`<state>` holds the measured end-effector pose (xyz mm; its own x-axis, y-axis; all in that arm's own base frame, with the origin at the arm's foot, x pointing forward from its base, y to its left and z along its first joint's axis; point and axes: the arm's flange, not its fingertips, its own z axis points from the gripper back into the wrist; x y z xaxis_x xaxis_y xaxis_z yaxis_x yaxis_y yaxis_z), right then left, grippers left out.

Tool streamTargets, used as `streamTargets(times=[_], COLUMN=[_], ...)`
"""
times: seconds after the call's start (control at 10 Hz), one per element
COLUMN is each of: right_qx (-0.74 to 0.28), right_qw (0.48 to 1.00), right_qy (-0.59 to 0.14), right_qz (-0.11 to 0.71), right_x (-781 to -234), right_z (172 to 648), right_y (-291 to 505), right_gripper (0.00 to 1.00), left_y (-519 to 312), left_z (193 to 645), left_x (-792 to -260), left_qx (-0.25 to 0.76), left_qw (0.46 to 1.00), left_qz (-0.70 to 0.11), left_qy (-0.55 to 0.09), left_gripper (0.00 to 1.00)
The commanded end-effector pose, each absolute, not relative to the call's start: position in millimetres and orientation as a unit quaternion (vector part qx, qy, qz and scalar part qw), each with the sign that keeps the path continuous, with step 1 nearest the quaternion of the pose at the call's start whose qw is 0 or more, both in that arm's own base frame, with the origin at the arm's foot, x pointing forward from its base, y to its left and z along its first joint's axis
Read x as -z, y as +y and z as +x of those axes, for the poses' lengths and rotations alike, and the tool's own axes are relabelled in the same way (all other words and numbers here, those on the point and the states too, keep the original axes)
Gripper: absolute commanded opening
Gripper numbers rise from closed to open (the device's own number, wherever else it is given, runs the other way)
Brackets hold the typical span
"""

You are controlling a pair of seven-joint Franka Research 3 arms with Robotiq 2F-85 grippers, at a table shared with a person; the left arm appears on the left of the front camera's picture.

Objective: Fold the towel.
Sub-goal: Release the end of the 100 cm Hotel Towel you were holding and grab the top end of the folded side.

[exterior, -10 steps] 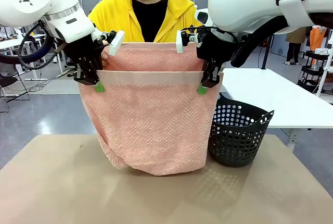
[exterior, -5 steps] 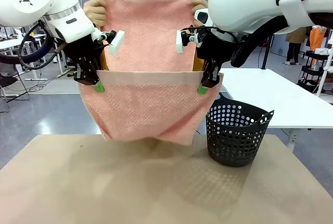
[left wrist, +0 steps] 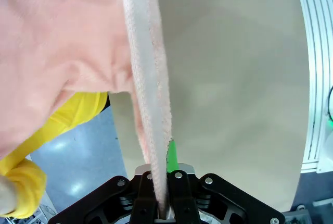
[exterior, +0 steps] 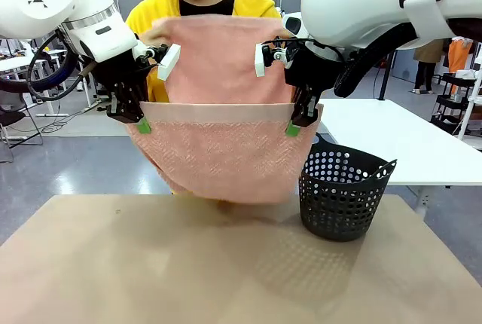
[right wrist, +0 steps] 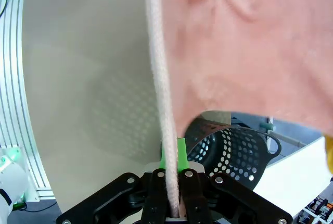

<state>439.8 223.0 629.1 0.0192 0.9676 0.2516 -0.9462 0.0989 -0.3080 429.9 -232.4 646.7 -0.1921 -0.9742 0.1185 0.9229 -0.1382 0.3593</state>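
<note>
Here, the tan table (exterior: 113, 264) is seen across the near part of the scene. Above its far edge, the salmon-pink towel (exterior: 218, 154) is held up in the air as a doubled sheet. Its near layer is topped by a plain smooth band (exterior: 218, 111), which is stretched level between the two arms. A second layer is raised higher behind it, in front of the chest of a person in a yellow top (exterior: 143, 19) at the far side. The towel's lowest fold is hung just over the table's far edge; whether the surface is touched cannot be told.

To the right of the towel, a black perforated basket (exterior: 343, 196) is set upright on the table, just beside the hanging cloth.

The left gripper (exterior: 141, 124) is clamped on the left end of the band, and the right gripper (exterior: 292, 128) is clamped on the right end, both pointed downward. In the left wrist view, the towel's edge (left wrist: 151, 104) is pinched between the narrowly closed fingers of that gripper (left wrist: 161, 211), with one green pad (left wrist: 171, 153) shown beside the cloth. In the right wrist view, the same grip (right wrist: 169, 208) is shown on the band (right wrist: 161, 104), with the basket (right wrist: 234, 151) below.
</note>
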Motion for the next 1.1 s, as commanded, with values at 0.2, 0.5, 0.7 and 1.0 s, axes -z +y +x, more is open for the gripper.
streamTargets(times=[0.2, 0.5, 0.7, 1.0], right_qx=[-0.671, -0.671, -0.671, -0.671], right_qw=[0.714, 0.714, 0.714, 0.714], right_qy=[-0.201, -0.201, -0.201, -0.201], right_qz=[-0.027, -0.027, -0.027, -0.027], right_x=[-628.4, -628.4, -628.4, -628.4], right_z=[440.5, 440.5, 440.5, 440.5], right_y=[221.6, 221.6, 221.6, 221.6], right_gripper=[0.0, 0.0, 0.0, 0.0], left_y=[-231.1, -231.1, -231.1, -231.1], left_z=[430.6, 430.6, 430.6, 430.6], left_x=[-647.7, -647.7, -647.7, -647.7], left_qx=[0.751, 0.751, 0.751, 0.751], left_qw=[0.631, 0.631, 0.631, 0.631], left_qz=[0.074, 0.074, 0.074, 0.074], left_qy=[-0.179, -0.179, -0.179, -0.179], left_gripper=[0.0, 0.0, 0.0, 0.0])
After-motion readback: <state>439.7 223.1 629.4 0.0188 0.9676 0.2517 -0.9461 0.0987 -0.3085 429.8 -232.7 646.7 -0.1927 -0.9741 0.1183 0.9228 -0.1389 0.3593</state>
